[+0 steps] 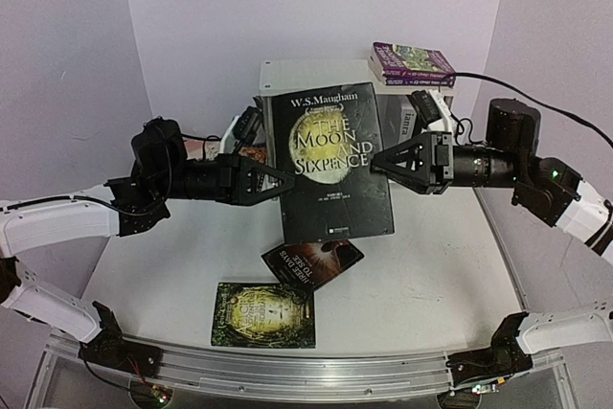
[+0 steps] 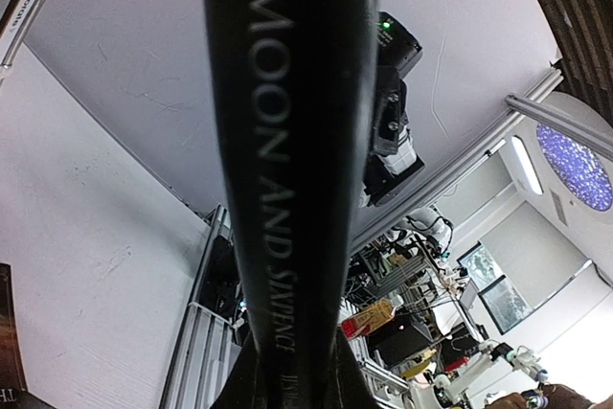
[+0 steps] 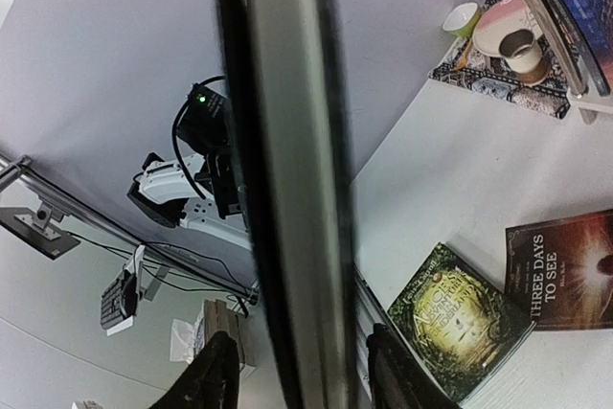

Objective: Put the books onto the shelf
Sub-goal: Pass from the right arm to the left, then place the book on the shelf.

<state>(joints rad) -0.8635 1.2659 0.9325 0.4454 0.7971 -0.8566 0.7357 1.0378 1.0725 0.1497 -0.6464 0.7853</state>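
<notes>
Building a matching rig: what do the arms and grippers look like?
Left arm and right arm have white links and black joint housings; the right shows a green light and a black cable. Left gripper and right gripper are black with tapering triangular fingers.

Glossy blk book (image 1: 330, 165), matt wht table (image 1: 431, 284)

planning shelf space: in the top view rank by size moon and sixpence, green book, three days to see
Moon and Sixpence, largest, though held up nearer the camera
green book
Three Days to See
</notes>
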